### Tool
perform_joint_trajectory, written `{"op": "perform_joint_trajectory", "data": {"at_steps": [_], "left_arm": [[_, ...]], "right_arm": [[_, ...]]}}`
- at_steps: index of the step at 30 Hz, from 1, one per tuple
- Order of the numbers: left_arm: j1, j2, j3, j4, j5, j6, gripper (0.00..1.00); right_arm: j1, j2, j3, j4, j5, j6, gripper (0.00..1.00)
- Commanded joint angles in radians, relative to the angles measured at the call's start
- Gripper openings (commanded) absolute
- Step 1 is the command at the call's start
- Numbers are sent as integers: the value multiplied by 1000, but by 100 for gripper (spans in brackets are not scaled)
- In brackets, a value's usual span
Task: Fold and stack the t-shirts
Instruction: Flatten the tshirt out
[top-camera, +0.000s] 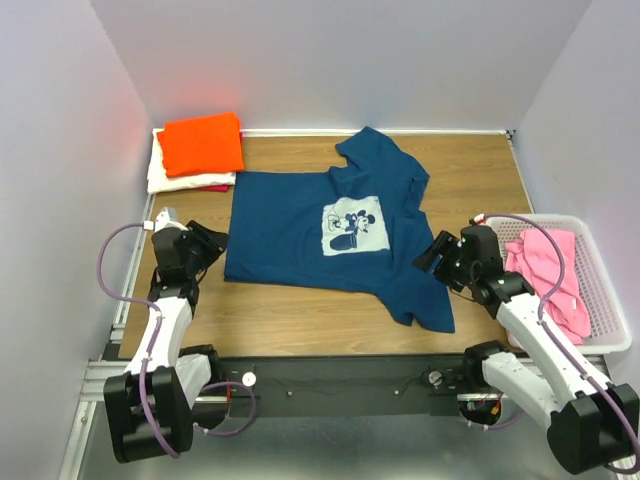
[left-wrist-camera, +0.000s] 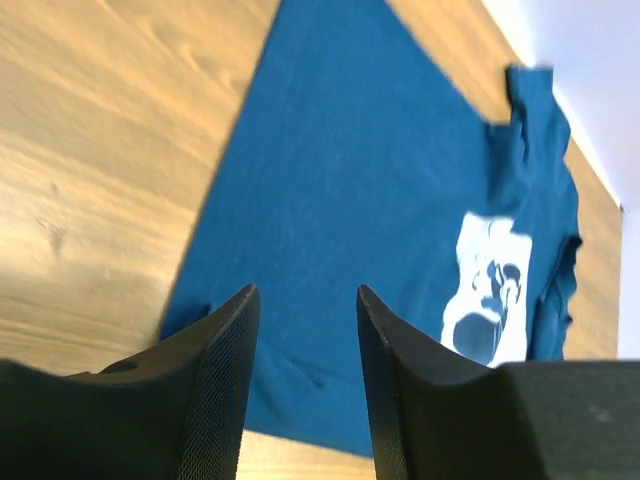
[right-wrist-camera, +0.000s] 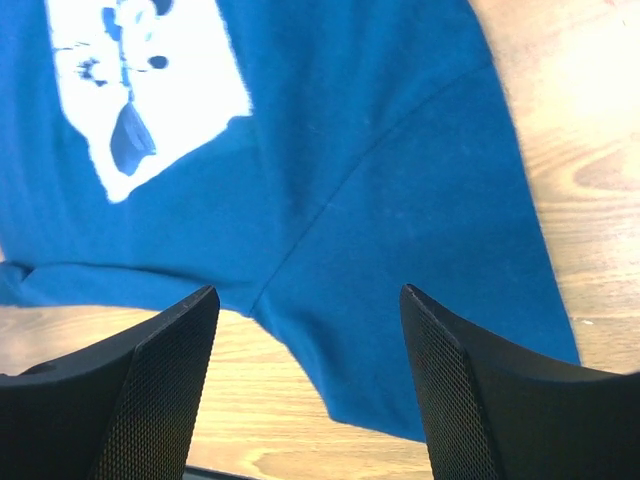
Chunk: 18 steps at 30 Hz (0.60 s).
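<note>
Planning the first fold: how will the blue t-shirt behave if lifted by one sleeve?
Probably floppy: the blue t-shirt lies flat with wrinkles, so it would likely drape and sag. It might slide on the smooth wooden table.

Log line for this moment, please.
blue tee: flat, print up | left gripper: closing, at hem | right gripper: open, over sleeve | stack: far left | pink tee: in basket

Far left corner stack, top view: orange shirt (top-camera: 202, 143) covers most of the white shirt (top-camera: 160, 178). The red shirt (top-camera: 214, 187) shows only as a sliver at the near edge.
Pink shirt (top-camera: 548, 262): partly behind right arm (top-camera: 540, 345); its shape unreadable.
Right wrist view: blue shirt (right-wrist-camera: 380, 170) cut off by top and left edges, print (right-wrist-camera: 140, 80) cut off at top.
Left wrist view: print blurred; left gripper (left-wrist-camera: 305, 300) fingers (left-wrist-camera: 210, 380) hide the near hem.
</note>
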Motion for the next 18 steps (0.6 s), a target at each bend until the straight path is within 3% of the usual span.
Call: {"op": "perform_joint_trajectory", "data": {"at_steps": [1, 10, 12, 15, 18], "left_arm": [[7, -25, 39, -75, -157, 40, 50], [1, 107, 87, -89, -162, 78, 39], [-5, 121, 97, -86, -143, 89, 30], [-28, 121, 113, -100, -137, 92, 28], [-79, 87, 114, -184, -264, 44, 28]], "right_arm": [[-6, 69, 23, 2, 101, 42, 78], [-6, 356, 170, 123, 212, -16, 73], [-4, 425, 208, 138, 251, -25, 72], [-4, 471, 227, 161, 194, -33, 68], [-6, 471, 208, 178, 157, -22, 67]]}}
